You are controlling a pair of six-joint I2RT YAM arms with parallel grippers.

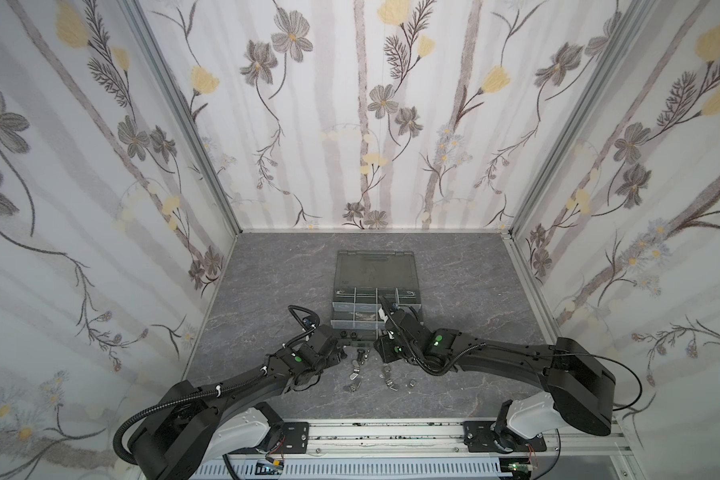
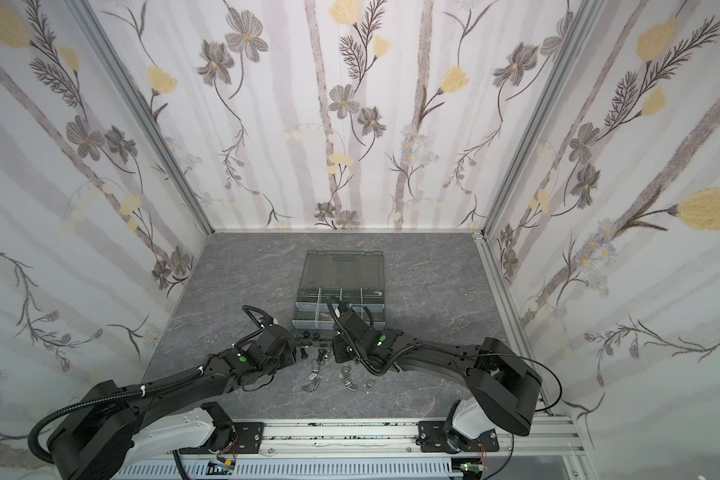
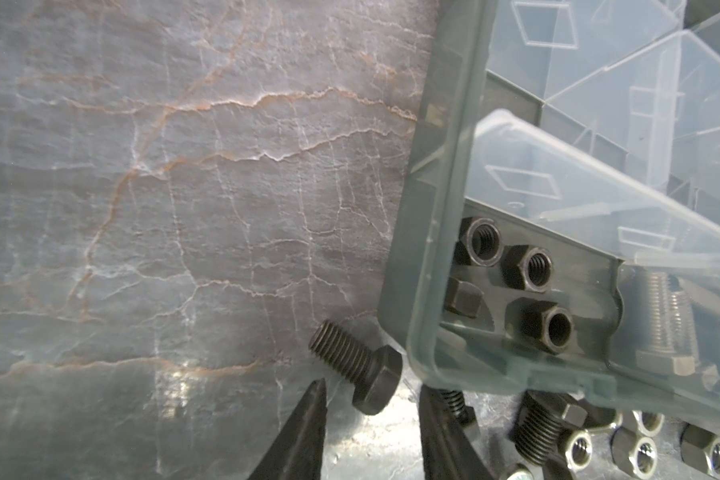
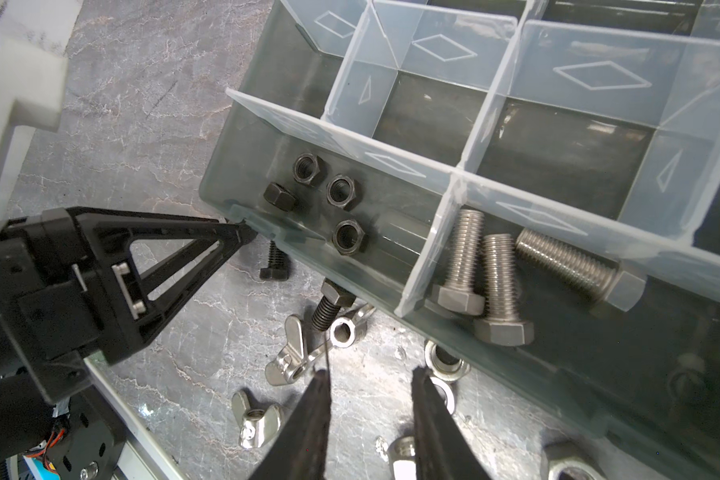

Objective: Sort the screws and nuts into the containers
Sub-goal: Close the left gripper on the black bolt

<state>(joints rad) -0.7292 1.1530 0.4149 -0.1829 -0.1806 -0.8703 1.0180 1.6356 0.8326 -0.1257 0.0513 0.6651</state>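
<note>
Both top views look down from high over the desk's (image 1: pixel 267 270) front edge, covering all of it. Both wrist cameras sit close, sharing the organizer box's (image 3: pixel 429 216) near-left corner compartment (image 4: pixel 400 216).

Black screw (image 3: pixel 356 368) lies before the parted end effector (image 3: pixel 371 387), seemingly untouched, beside the organizer box (image 3: pixel 425 249).

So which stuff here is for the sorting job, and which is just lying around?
For the job: box, black nuts, silver bolts, black bolt, wing nuts, loose nuts.
Just there: table, flowery walls, metal rail.
</note>
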